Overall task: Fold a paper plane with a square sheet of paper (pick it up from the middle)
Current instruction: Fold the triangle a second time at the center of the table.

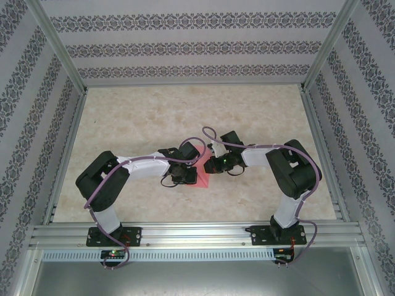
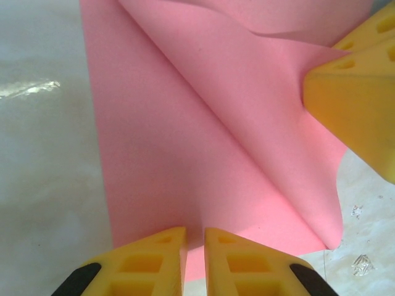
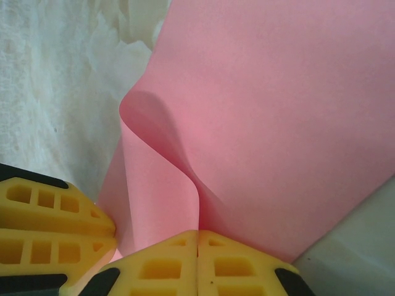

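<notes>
**Mid-fold: right gripper pinches the pink sheet at table centre**

Your pink sheet [image 2: 185, 142] is at the middle of the table [image 1: 123, 123]; whether it rests on the surface or hangs just above it, you cannot tell from these views. It is partly folded and no dart yet. The left wrist view shows a diagonal crease with one flap laid over the layer beneath. The right wrist view shows a loose layer bulging up in a soft curl.

Your left gripper [image 2: 195, 237] is part open over the sheet's near edge, the paper visible through the gap between its yellow fingers [image 2: 154, 259]. Your right gripper [image 3: 197, 235] is pressed tight on the far side, grasping the paper where the curl ends.

This looks like an early-to-middle fold, bringing a flap toward the centre line. Next, one gripper should pin the sheet while the other draws the curled layer flat and presses the crease. Go gently, since thin paper skews or tears easily.

No brand, label or writing is readable on the paper, the fingers or the patterned walls [image 1: 185, 49].
</notes>
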Available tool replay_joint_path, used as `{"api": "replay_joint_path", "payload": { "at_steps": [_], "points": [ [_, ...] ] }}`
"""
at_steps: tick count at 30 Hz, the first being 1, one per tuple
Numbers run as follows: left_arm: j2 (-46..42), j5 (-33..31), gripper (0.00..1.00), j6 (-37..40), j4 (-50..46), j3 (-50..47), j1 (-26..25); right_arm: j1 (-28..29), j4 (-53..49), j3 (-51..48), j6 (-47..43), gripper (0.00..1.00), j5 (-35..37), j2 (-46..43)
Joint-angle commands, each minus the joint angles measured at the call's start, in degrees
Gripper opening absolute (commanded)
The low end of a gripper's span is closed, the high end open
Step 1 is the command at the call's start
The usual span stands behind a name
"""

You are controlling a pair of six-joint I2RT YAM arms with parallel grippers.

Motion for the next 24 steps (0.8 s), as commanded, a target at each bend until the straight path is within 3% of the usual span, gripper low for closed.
{"api": "replay_joint_path", "payload": {
  "at_steps": [1,7,15,24],
  "points": [
    [-0.48,-1.31,0.19,1.02,-2.65,0.92,-0.47,-0.02,-0.5,0.99,-1.7,0.07,2.83,1.43],
    [-4.76,-2.82,0.25,-1.05,-3.18,3.57,0.28,0.22,-0.91,1.05,-1.89,0.06,3.52,1.55],
    [-4.8,6.71,0.25,-8.54,10.78,1.8,5.64,0.33,-1.29,1.24,-2.06,0.06,3.68,1.89],
    [-0.56,12.35,0.21,-14.9,21.45,-0.07,7.19,0.42,-1.53,1.42,-2.15,0.06,3.94,2.04]
  ]
}}
